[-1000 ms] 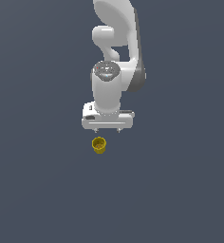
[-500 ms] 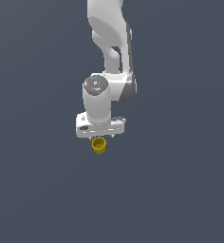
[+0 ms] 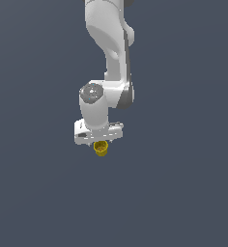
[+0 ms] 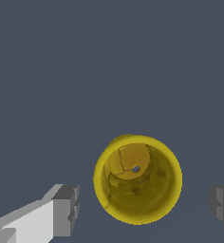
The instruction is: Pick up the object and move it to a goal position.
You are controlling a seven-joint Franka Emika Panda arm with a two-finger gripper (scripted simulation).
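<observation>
From my seat the glossy white arm (image 3: 108,58) fills the upper scene, its rounded shells plain and smooth. Its gripper (image 3: 101,143) has come down since a second ago and now sits right over the cup (image 3: 101,149); before, a gap showed between them. My wrist view shows grey blocky fingertips (image 4: 66,210) spread wide either side of that mustard-yellow hollow cylinder, touching nothing.
</observation>
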